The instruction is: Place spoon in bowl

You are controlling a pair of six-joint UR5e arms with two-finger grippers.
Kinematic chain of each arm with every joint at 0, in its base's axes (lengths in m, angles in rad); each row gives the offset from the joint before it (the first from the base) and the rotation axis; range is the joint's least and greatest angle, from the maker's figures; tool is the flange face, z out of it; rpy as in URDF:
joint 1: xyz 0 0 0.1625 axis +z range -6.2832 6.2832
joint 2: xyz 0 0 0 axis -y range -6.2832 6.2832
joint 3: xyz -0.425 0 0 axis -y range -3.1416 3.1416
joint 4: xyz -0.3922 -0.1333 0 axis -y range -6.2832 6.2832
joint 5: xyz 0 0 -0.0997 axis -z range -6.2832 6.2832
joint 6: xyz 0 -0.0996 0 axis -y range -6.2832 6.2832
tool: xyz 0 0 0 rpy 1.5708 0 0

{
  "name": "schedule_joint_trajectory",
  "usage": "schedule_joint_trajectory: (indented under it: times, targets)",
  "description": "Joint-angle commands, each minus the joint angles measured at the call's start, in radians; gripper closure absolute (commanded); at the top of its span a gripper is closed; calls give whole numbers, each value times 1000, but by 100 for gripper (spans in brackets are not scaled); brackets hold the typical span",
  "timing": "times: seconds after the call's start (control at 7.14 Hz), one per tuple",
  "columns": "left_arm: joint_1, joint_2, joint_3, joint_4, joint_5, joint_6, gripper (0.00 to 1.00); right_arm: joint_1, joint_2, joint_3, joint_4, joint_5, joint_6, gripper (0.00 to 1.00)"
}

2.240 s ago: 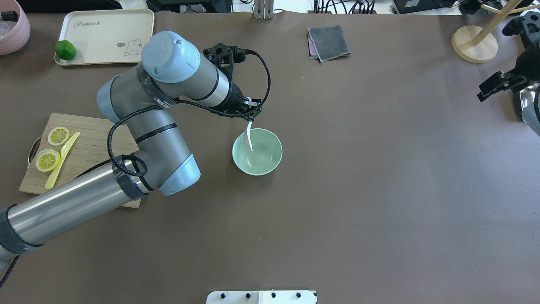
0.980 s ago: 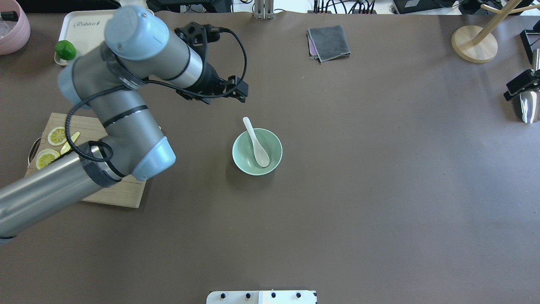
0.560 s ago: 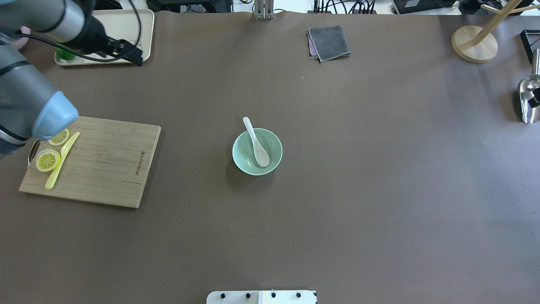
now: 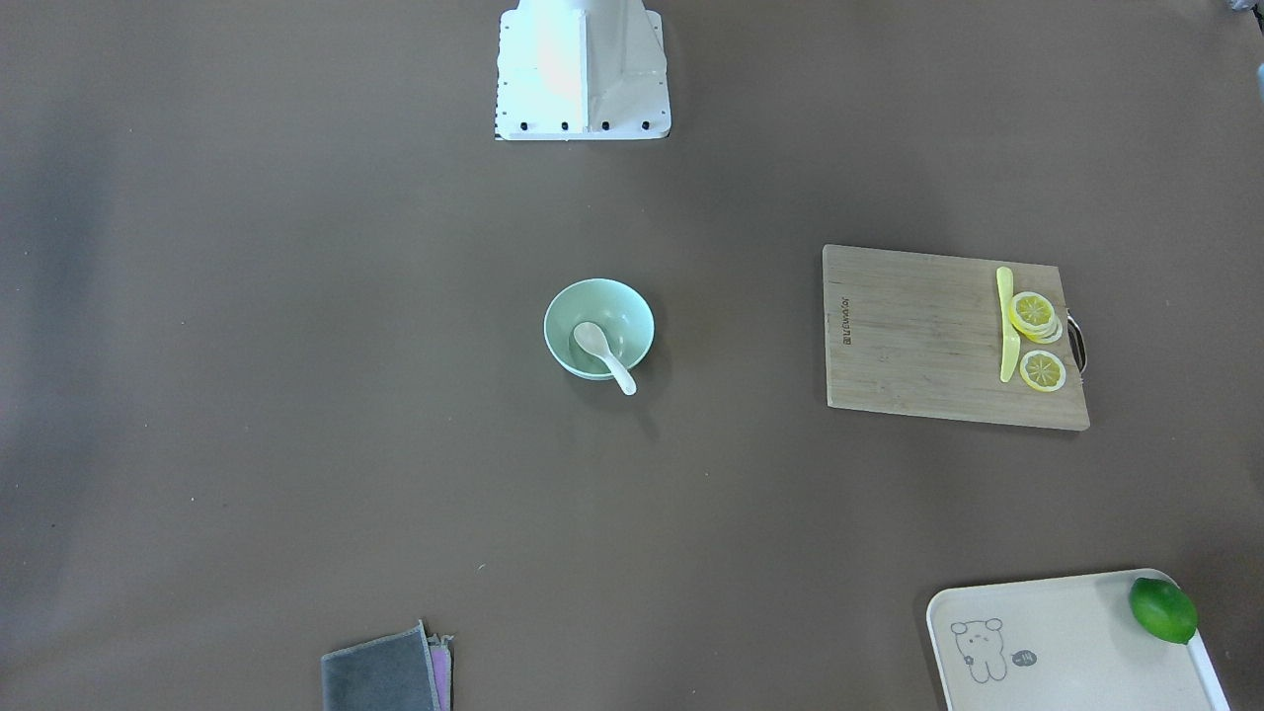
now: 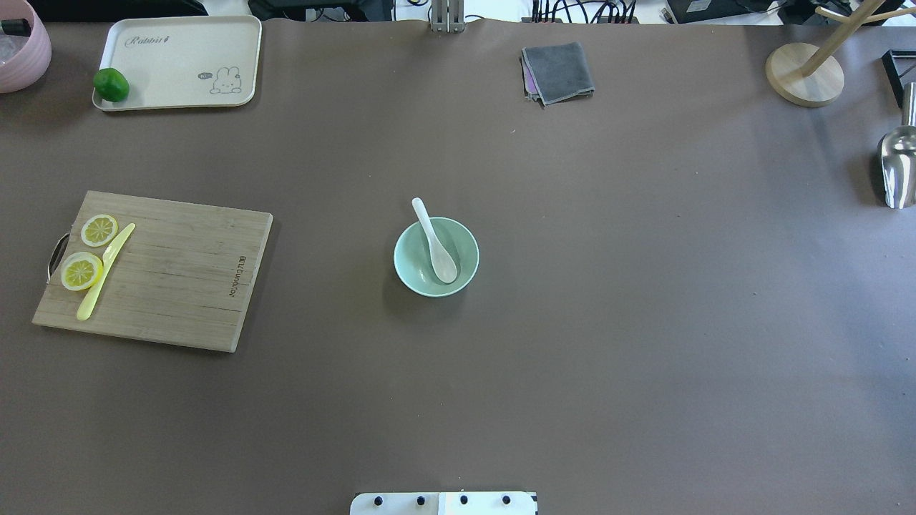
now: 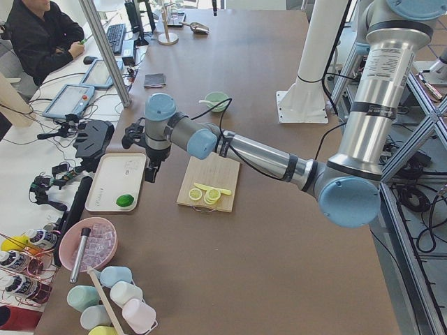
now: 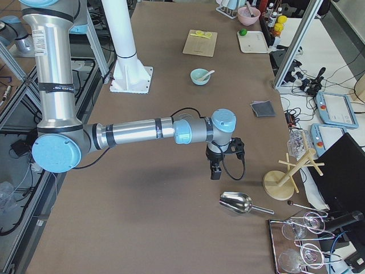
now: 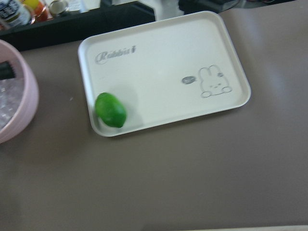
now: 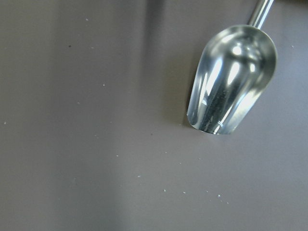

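From the front, I see the bowl [image 4: 619, 308] in the middle of the tabletop [image 4: 296, 395]. The spoon [image 4: 603, 355] is in it. Its round end sits on the bottom, and its handle leans on the rim and pokes out on the side away from the robot. Well apart, on the robot's left, is a board [image 4: 908, 336] with lemon slices [image 4: 1033, 311] and a yellow knife [image 4: 1006, 326]. Farther out is a tray [image 4: 1066, 642] with a lime [image 4: 1162, 609] in its corner. A gray cloth [image 4: 380, 681] lies at the far edge.

From above, I see the spoon and bowl the same way, with nothing touching them. A shiny scoop [image 5: 898, 168] lies at the right edge, near a wooden stand [image 5: 804, 74]. A pink bowl [image 5: 21, 50] sits in the far left corner.

From the left end, my left tool [image 6: 150, 171] hangs over the near edge of the tray. I cannot tell if it is spread or pressed together.

From the right end, my right tool [image 7: 215, 170] hangs over bare tabletop near the scoop. I cannot tell its state either.

My left wrist camera looks down on the tray, the lime and part of the pink bowl.

My right wrist camera shows the scoop lying on the tabletop
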Motion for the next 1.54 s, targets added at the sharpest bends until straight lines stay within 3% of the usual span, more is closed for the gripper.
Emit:
schedule_joint_trajectory:
  times: [0.0,0.28,0.7,1.4]
  targets:
    - [-84,40,30,-7,-26,92,2,53,-42,9,1,5,-7,0]
    - [-86,40,72,0,75,95,2,63,-51,6,-1,0,-6,0]
    - [-81,46,56,84,74,85,2,63,-48,6,-2,0,-6,0]
    - [-84,87,54,117,72,82,2,85,-57,-5,-32,-4,-6,0]
